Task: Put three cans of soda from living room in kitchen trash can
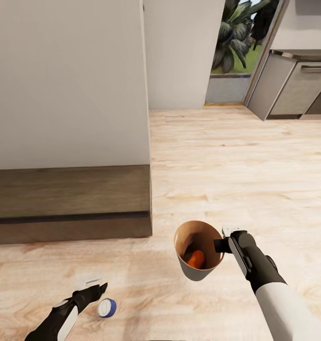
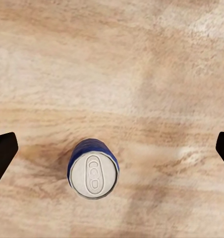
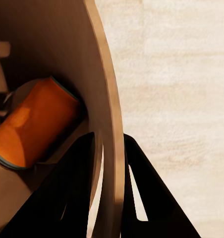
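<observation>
The dark blue can of soda [image 1: 106,308] stands upright on the light wood floor, its silvery top [image 2: 93,176] facing up. My left gripper [image 1: 96,284] hangs open just above and beside it, the fingertips [image 2: 3,153] spread wide apart with the can between their lines. The copper-brown tash can [image 1: 198,273] is tilted, and my right gripper [image 1: 223,240] is shut on its rim. One finger is inside the wall and one outside [image 3: 151,198]. An orange can [image 1: 196,259] lies on its side in the dark inside [image 3: 32,124].
A white wall with a dark wood base [image 1: 70,203] fills the left, its corner close ahead. Grey steel kitchen units [image 1: 298,85] stand far right, beside a glazed opening with plants [image 1: 236,42]. Open wood floor [image 1: 236,161] stretches ahead.
</observation>
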Controlling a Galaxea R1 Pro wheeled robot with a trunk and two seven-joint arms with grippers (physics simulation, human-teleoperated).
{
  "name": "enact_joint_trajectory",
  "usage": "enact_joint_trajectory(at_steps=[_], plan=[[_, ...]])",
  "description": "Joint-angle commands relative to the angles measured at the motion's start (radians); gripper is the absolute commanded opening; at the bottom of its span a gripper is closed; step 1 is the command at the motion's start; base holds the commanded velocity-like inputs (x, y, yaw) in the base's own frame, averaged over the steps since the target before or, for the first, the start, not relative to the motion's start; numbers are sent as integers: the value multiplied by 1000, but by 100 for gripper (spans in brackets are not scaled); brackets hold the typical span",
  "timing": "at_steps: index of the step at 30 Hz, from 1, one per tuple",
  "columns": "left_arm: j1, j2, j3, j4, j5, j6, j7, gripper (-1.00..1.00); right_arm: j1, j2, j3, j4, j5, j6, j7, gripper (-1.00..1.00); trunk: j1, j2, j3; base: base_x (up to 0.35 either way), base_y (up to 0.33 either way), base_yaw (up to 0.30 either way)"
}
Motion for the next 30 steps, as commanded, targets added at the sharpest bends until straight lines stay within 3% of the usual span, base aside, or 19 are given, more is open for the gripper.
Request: enact_joint_trajectory(at_steps=[1,19,30], plan=[[0,0,0,0,0,0,0,100,0,0,0,0,-17,0,5,-100,0,0,-2,0,0,0],[0,0,2,-15,0,0,-1,100,0,0,0,0,-16,0,5,-100,0,0,-18,0,0,0],[0,0,2,-14,0,-1,-2,100,0,0,1,0,-16,-1,5,-100,42,-77,-52,0,0,0]])
